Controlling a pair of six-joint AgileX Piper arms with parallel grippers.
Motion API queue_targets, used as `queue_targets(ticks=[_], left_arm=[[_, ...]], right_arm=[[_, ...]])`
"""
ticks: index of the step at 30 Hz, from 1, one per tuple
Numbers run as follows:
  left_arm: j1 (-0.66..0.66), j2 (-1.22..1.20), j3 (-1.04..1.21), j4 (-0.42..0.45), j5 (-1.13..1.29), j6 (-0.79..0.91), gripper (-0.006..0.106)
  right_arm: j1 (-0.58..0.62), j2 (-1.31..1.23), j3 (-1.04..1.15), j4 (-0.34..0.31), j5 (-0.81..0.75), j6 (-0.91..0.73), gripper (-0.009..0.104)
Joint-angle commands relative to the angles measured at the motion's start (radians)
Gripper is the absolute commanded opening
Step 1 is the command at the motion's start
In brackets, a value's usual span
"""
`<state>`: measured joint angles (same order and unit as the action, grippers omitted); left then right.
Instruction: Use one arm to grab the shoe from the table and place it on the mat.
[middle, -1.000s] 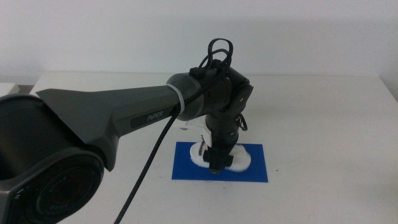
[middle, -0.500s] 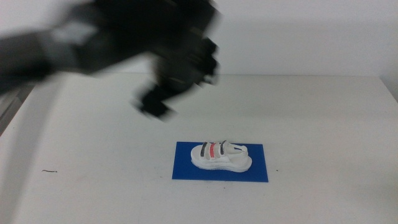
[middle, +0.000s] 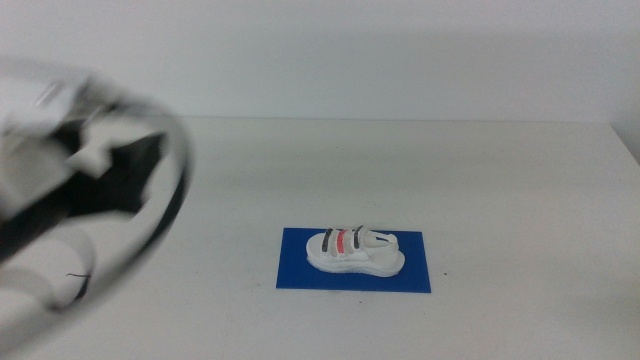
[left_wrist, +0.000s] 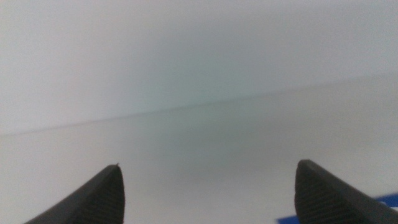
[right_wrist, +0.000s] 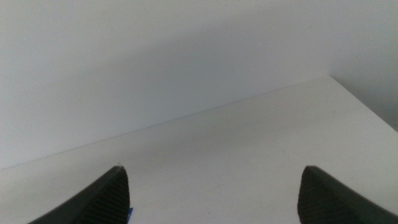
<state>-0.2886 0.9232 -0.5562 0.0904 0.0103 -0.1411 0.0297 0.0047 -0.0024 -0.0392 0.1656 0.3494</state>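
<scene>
The white shoe (middle: 355, 251) with dark and red straps lies on the blue mat (middle: 300, 272), on its sole, toward the near middle of the white table (middle: 500, 170). The left arm (middle: 110, 190) is a dark motion-blurred shape at the left edge of the middle view, well away from the shoe. In the left wrist view the left gripper (left_wrist: 208, 168) is open and empty, with a sliver of the mat (left_wrist: 388, 202) at the edge. The right gripper (right_wrist: 214, 169) is open and empty; it does not show in the middle view.
A white wall rises behind the table's far edge. A small dark mark (middle: 78, 275) lies on the table at the near left. Bare tabletop surrounds the mat on all sides.
The left gripper has let go of the shoe, risen off it and swung back to the left edge of the view. The shoe stays still on the mat.
</scene>
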Motion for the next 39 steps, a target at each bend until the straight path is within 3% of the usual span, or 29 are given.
queue_targets(ticks=[1, 9, 18, 29, 39], left_arm=[[0.071, -0.122, 0.142, -0.029, -0.158, 0.028, 0.094], [0.253, -0.518, 0.424, -0.073, -0.174, 0.029, 0.094], [0.318, -0.8, 0.464, -0.073, 0.043, 0.01, 0.094], [0.318, -0.923, 0.556, -0.073, 0.209, 0.014, 0.094], [0.318, -0.923, 0.556, -0.073, 0.056, 0.012, 0.094]], right_arm=[[0.002, -0.005, 0.002, -0.01, -0.008, -0.005, 0.079], [0.002, -0.005, 0.002, -0.01, -0.008, -0.005, 0.079], [0.002, -0.005, 0.002, -0.01, -0.008, -0.005, 0.079], [0.002, -0.005, 0.002, -0.01, -0.008, -0.005, 0.079], [0.002, -0.005, 0.002, -0.01, -0.008, -0.005, 0.079]])
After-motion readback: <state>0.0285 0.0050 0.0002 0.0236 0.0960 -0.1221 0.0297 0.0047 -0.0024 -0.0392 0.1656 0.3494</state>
